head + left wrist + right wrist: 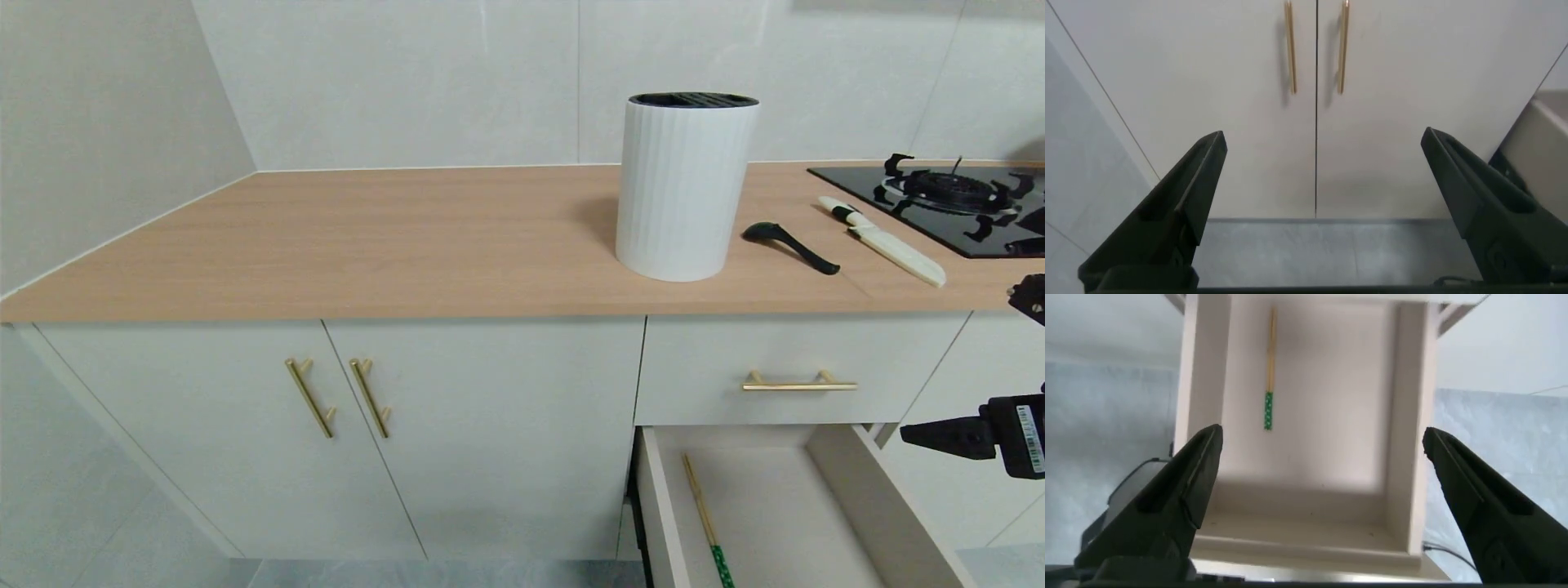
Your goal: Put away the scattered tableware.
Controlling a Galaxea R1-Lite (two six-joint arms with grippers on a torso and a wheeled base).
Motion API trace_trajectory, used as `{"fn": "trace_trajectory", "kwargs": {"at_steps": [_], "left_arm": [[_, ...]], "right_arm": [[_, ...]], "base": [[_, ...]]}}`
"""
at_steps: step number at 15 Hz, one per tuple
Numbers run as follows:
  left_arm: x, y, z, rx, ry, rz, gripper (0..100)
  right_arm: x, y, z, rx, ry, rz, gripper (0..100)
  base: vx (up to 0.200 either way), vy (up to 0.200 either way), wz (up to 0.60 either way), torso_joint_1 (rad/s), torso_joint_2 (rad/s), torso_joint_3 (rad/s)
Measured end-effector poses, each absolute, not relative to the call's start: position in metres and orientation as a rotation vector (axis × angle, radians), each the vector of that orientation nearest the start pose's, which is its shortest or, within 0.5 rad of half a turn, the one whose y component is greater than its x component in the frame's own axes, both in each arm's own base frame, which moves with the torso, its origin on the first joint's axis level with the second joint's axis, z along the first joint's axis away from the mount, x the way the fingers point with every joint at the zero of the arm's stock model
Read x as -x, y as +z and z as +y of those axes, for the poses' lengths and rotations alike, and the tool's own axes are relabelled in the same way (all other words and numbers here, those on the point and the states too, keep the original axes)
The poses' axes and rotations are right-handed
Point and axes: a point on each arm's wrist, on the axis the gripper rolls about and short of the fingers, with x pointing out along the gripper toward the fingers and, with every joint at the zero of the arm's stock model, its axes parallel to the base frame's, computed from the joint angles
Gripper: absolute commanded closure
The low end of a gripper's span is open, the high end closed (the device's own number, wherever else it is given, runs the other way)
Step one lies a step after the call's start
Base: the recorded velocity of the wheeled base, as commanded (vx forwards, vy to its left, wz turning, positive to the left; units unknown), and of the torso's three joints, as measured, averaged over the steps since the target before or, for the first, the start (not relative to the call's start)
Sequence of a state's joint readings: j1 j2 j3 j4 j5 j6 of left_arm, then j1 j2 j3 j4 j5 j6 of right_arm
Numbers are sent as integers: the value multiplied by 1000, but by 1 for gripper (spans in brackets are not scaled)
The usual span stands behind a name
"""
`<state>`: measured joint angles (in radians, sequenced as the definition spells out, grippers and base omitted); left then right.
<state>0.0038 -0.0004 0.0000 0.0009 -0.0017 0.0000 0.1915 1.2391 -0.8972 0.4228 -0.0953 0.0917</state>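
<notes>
- The right tool [1320, 437] hangs over the open drawer [1409, 416] with its two fingers spread wide apart and nothing between them.
- The left tool [1323, 139] is low down in front of the cupboard doors [1208, 98]. Its fingers are also wide apart and empty, and they frame the two brass handles [1290, 49] on either side of the door seam.
- In the drawer lie wooden chopsticks [1268, 376] with a green patterned end. They lie lengthwise near the drawer's left wall.
- Above the open drawer is a closed drawer [718, 367] with a brass bar handle, directly under the table [408, 245].
- On the table stands a white ribbed holder [684, 188], upright, with a black slotted top.
- Just to the right of the holder lies a black spoon [790, 247], flat on the wood.
- Further right lies a pale knife [882, 241], between the spoon and the black hob [939, 204] and touching neither.
</notes>
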Motion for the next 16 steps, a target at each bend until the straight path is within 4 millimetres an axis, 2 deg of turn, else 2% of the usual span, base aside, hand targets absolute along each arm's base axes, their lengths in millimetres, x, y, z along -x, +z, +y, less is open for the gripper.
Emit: {"fn": "trace_trajectory", "kwargs": {"at_steps": [7,10,13,16], "left_arm": [[23,76,0,0,3,-1,0],[23,75,0,0,3,0,0],[23,75,0,0,3,0,0],[23,75,0,0,3,0,0]], "right_arm": [[-166,225,30,22,57,759,0],[-170,226,31,18,60,726,0],[-195,232,32,32,99,616,0],[-242,231,20,74,211,559,0]], "base": [[0,0,0,186,-469,-284],[0,0,0,61,-133,-79],[0,0,0,0,0,0],[0,0,0,0,0,0]]}}
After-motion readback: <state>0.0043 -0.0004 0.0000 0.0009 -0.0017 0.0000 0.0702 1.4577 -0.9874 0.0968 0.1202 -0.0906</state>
